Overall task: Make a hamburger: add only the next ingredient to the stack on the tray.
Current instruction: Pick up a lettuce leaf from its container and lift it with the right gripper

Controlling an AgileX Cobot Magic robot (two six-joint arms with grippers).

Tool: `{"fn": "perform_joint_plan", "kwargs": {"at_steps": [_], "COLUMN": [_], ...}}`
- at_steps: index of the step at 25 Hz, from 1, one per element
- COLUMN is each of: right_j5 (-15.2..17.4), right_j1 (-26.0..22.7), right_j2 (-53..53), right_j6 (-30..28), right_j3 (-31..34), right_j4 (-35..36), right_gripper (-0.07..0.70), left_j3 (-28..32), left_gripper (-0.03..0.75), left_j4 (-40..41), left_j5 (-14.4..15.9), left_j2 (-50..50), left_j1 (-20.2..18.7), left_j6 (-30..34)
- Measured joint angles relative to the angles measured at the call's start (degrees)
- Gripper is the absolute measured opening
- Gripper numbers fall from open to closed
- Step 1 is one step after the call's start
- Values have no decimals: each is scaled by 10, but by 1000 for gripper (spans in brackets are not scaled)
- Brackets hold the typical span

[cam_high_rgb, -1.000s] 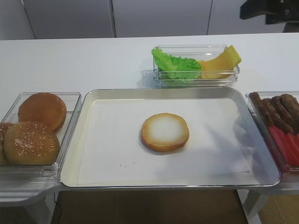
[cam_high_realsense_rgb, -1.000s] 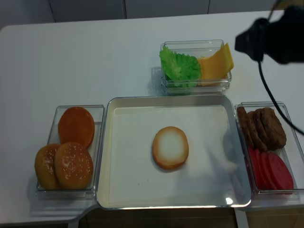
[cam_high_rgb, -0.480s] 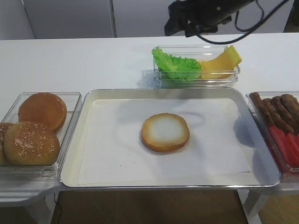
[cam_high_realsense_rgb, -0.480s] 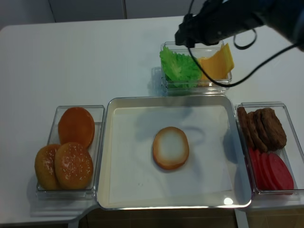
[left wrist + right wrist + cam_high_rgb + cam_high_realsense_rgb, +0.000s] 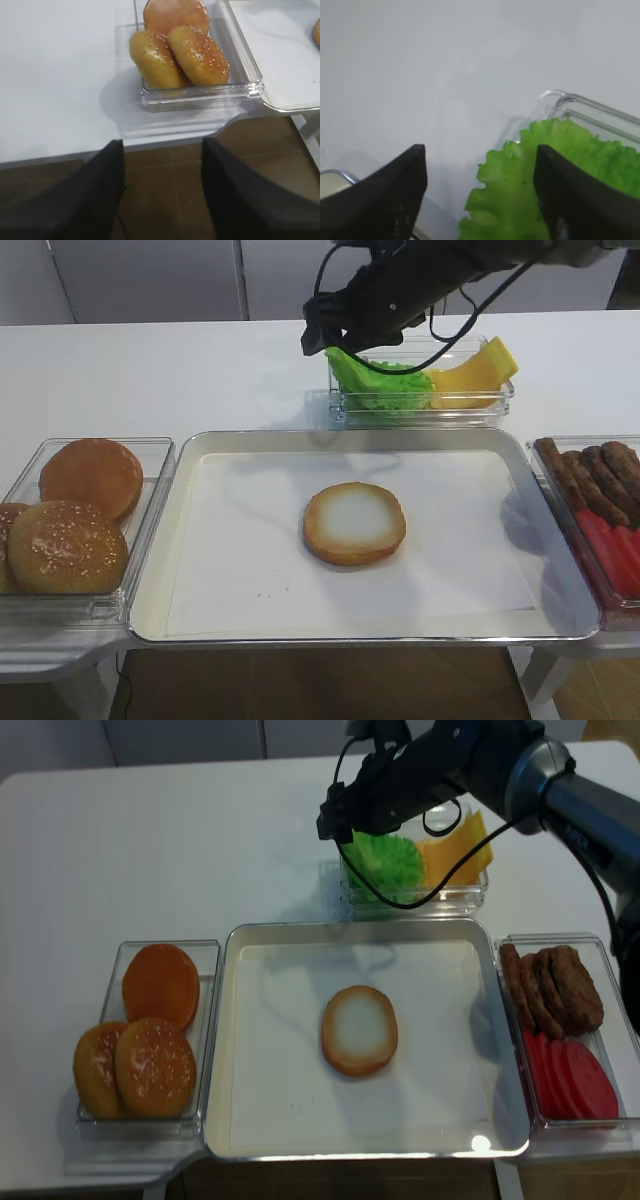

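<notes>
Overhead, the right gripper (image 5: 480, 200) is hovering with jaws spread wide above the lettuce leaf's (image 5: 560, 180) frilly left edge, bare white table (image 5: 420, 75) lying beyond.

- Right arm (image 5: 520, 765) reaches in from the upper right, stretched across toward the middle, wrist angled down.
- Right gripper (image 5: 480, 200): jaws spread wide, nothing between the fingers (image 5: 385, 200).
- Left gripper (image 5: 162, 195): two dark fingers (image 5: 80, 200) apart, pointing down, gap bare.
</notes>
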Motion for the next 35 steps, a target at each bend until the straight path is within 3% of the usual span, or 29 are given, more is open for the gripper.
{"fn": "perform_joint_plan", "kwargs": {"at_steps": [7,17,24,35], "right_j5": [2,25,25,44], "right_j1": [1,1,1,1], "right_j2": [10,10,10,-14], "right_j6": [0,0,0,-1], "right_j3": [-1,-3,-4,-4], "right_j4": [-32,-44,-47,-80], "right_gripper": [476,192,48,22], "left_j3": [0,0,0,0], "left_gripper": [372,372,372,372], "left_j4": [0,0,0,0], "left_j5": [0,0,0,0], "left_j2": [0,0,0,0], "left_j1": [0,0,0,0], "left_j6": [0,0,0,0]}}
